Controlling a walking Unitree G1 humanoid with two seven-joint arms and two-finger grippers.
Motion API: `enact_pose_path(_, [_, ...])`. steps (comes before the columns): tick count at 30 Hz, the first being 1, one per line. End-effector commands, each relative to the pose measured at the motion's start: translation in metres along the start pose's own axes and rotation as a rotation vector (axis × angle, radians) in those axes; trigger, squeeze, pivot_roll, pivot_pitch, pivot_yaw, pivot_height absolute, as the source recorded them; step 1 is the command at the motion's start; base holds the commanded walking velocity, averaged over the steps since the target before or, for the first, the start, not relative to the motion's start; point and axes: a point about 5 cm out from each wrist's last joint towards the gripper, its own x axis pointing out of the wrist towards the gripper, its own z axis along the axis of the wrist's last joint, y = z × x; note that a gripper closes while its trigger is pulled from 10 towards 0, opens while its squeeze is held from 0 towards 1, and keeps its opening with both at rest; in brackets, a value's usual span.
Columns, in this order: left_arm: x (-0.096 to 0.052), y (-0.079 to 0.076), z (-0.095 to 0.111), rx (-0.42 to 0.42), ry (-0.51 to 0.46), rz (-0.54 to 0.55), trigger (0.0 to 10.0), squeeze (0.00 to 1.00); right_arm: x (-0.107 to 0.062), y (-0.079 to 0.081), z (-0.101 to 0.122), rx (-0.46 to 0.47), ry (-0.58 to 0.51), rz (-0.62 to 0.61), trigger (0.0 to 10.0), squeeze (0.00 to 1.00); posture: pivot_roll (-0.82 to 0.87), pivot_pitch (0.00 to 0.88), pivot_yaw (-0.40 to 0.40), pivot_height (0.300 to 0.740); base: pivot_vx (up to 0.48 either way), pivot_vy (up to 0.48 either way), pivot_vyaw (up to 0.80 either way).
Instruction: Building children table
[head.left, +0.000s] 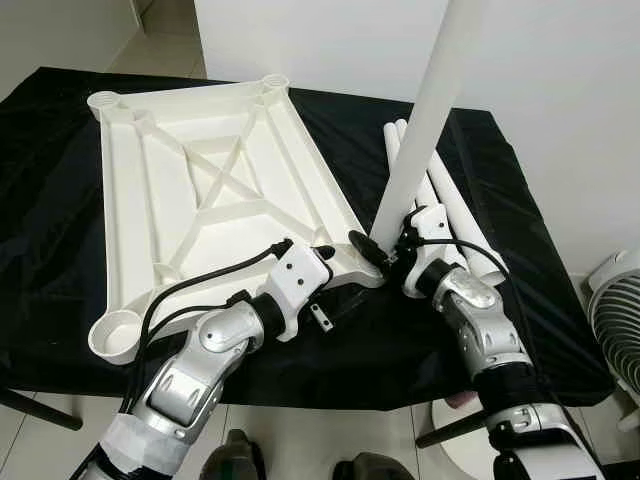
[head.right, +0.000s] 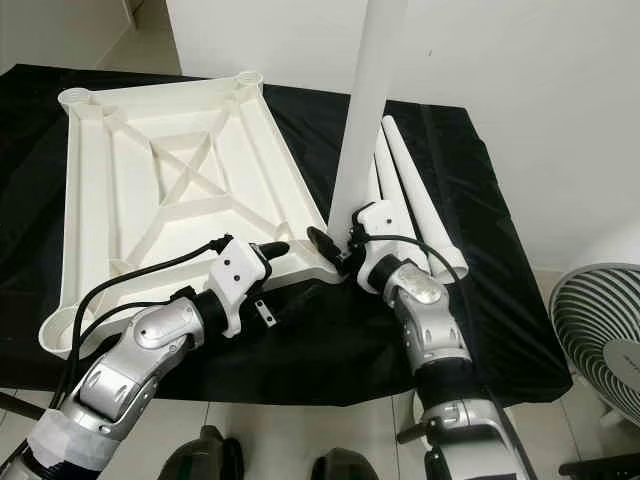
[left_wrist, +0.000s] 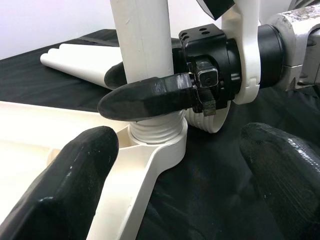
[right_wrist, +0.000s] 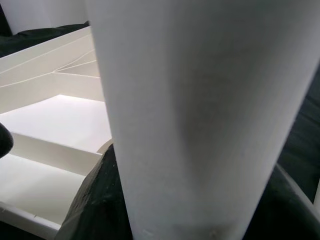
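On the black cloth (head.left: 60, 200), the right gripper (left_wrist: 150, 90) pinches a white leg (head.left: 425, 120) upright in the ribbed, upturned tabletop (head.left: 210, 190) corner socket, left gripper (left_wrist: 180, 170) spread beside.

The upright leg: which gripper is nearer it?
Right. The right gripper clamps the upright leg near its base; the left gripper hovers open beside the tabletop corner.
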Motion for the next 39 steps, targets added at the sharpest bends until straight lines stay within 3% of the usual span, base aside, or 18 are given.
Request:
enact_pose_path(1, [0.000,-0.003,0.001,-0.013,-0.002,-0.039,10.0,0.00,-0.001,0.005,-0.014,0.040,0.066,-0.053,10.0,0.00,-0.02,0.040,-0.034,0.740,0.000,0.000,0.00])
enact_pose_path(4, [0.000,-0.004,0.001,-0.014,-0.003,-0.043,10.0,0.00,-0.001,0.004,-0.014,0.062,0.068,-0.166,10.0,0.00,-0.03,0.041,-0.034,0.740,0.000,0.000,0.00])
enact_pose_path(6, [0.000,-0.004,0.001,-0.014,-0.003,-0.043,10.0,0.00,-0.001,0.004,-0.014,0.062,0.068,-0.166,10.0,0.00,-0.03,0.041,-0.034,0.740,0.000,0.000,0.00])
enact_pose_path(8, [0.001,-0.005,0.001,-0.015,-0.003,-0.048,10.0,0.00,-0.003,0.005,-0.017,0.090,0.096,-0.308,10.0,0.00,-0.03,0.040,-0.034,0.740,0.000,0.000,0.00])
enact_pose_path(9, [0.001,-0.005,0.001,-0.015,-0.003,-0.048,10.0,0.00,-0.003,0.005,-0.017,0.090,0.096,-0.308,10.0,0.00,-0.03,0.040,-0.034,0.740,0.000,0.000,0.00])
enact_pose_path(12, [0.001,-0.006,0.001,-0.018,-0.005,-0.052,10.0,0.00,-0.004,0.014,-0.018,0.113,0.101,-0.466,10.0,0.00,-0.03,0.037,-0.035,0.740,0.000,0.000,0.00])
enact_pose_path(18, [0.003,-0.007,0.001,-0.018,-0.006,-0.057,10.0,0.00,0.001,0.029,-0.016,0.131,0.096,-0.521,10.0,0.00,-0.03,0.025,-0.036,0.740,0.000,0.000,0.00])
enact_pose_path(22, [0.004,-0.007,0.001,-0.019,-0.008,-0.061,10.0,0.00,0.002,0.029,-0.011,0.151,0.066,-0.522,10.0,0.00,-0.03,0.020,-0.036,0.740,0.000,0.000,0.00])
enact_pose_path(23, [0.004,-0.007,0.001,-0.018,-0.009,-0.062,10.0,0.00,0.001,0.028,-0.010,0.153,0.063,-0.519,10.0,0.13,-0.03,0.015,-0.036,0.740,0.000,0.000,0.00])
enact_pose_path(24, [0.004,-0.007,0.001,-0.017,-0.009,-0.062,10.0,0.00,0.002,0.028,-0.010,0.160,0.060,-0.512,10.0,1.00,-0.03,0.015,-0.036,0.740,0.000,0.000,0.00])
enact_pose_path(37, [0.005,-0.005,0.002,-0.011,-0.012,-0.058,10.0,0.00,0.006,0.026,0.000,0.145,0.032,-0.463,10.0,1.00,-0.03,0.002,-0.039,0.740,0.000,0.000,0.00])
enact_pose_path(39, [0.005,-0.005,0.002,-0.012,-0.013,-0.057,10.0,0.00,0.005,0.020,0.001,0.119,0.035,-0.439,10.0,0.94,-0.03,0.003,-0.040,0.740,0.000,0.000,0.00])
